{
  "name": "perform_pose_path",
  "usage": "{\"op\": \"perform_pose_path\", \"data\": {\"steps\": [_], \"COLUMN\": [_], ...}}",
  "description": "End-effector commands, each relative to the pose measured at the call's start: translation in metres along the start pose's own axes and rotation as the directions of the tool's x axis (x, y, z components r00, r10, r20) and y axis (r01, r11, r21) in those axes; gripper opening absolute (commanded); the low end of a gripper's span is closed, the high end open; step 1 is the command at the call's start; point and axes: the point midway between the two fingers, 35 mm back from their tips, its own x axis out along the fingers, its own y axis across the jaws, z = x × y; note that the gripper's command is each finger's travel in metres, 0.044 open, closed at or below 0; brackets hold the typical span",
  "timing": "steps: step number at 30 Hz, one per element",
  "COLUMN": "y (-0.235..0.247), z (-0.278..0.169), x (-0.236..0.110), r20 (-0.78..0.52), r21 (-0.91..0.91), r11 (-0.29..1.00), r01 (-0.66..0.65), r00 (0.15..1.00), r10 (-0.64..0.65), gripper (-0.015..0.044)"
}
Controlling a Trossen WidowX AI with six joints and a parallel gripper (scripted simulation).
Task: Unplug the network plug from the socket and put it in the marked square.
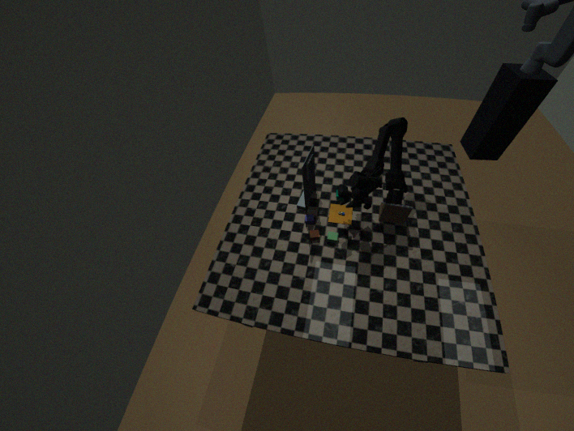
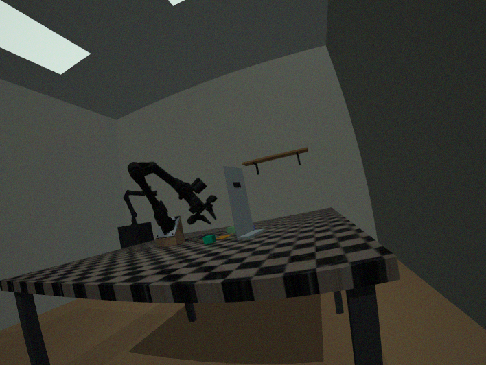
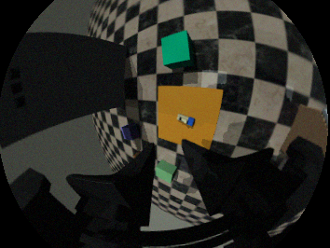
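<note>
The plug, small and pale with a blue end, lies on the orange marked square, inside its edges. My gripper is partly open with nothing between its fingers. It hangs above the table, clear of the plug. The upright panel stands beyond the square, away from the arm's base. Small dark openings show on its face in the wrist view. The plug's tab is too small to make out.
A teal block and a light green block lie on opposite sides of the square. A blue block and a reddish block lie near the panel. The arm's wooden base stands opposite the panel.
</note>
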Motion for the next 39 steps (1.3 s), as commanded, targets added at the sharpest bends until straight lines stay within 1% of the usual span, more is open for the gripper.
{"op": "perform_pose_path", "data": {"steps": [1,34,35,39], "y": [0.003,0.018,0.016,0.022], "z": [0.001,0.006,0.004,0.003], "x": [-0.004,-0.038,-0.035,-0.042], "r20": [0.003,0.013,0.009,0.007], "r21": [0.008,0.007,-0.001,-0.001], "r11": [1.000,1.000,1.000,1.000], "r01": [-0.004,-0.008,-0.003,-0.004], "r00": [1.000,1.000,1.000,1.000], "r10": [0.004,0.008,0.003,0.004], "gripper": [0.0156,0.0156,0.0156,0.0156]}}
